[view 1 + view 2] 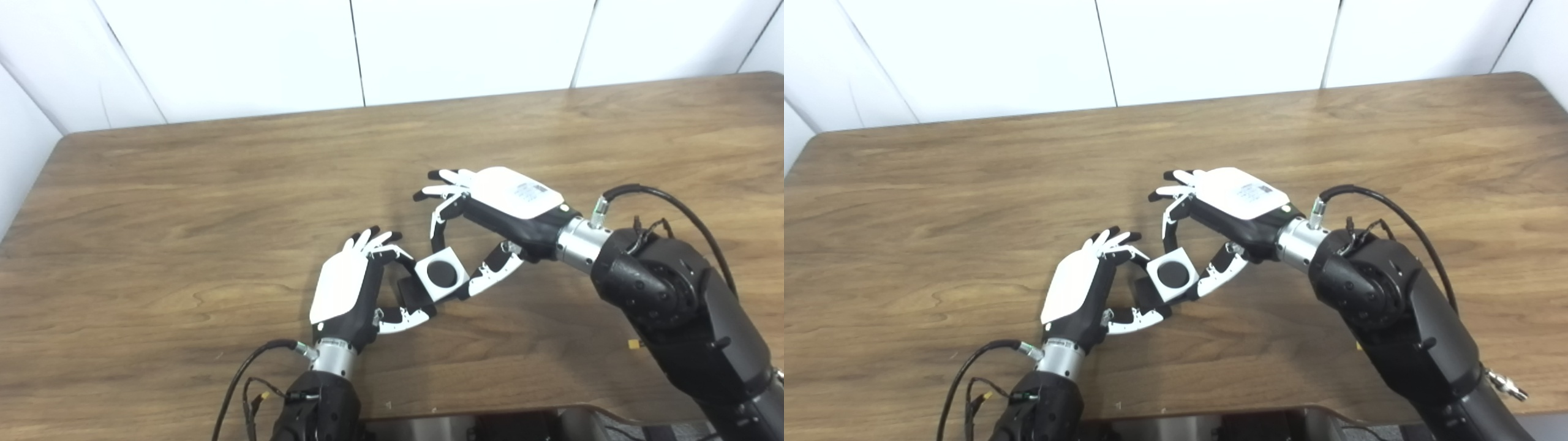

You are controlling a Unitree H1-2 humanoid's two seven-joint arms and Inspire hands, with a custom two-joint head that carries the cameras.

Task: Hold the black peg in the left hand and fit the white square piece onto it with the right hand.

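The white square piece has a round hole that shows black inside. It sits against the black peg's square base, just above the table. My left hand pinches the black peg between thumb and fingers. My right hand pinches the white square piece between a finger above and the thumb below. The same scene shows in the right eye view, with the white piece, the left hand and the right hand. Most of the peg is hidden behind the white piece.
The wooden table reaches to a white panelled wall at the back. Its left edge and rounded far corner are in view. Cables hang by both forearms. A dark part of the robot's body shows at the bottom edge.
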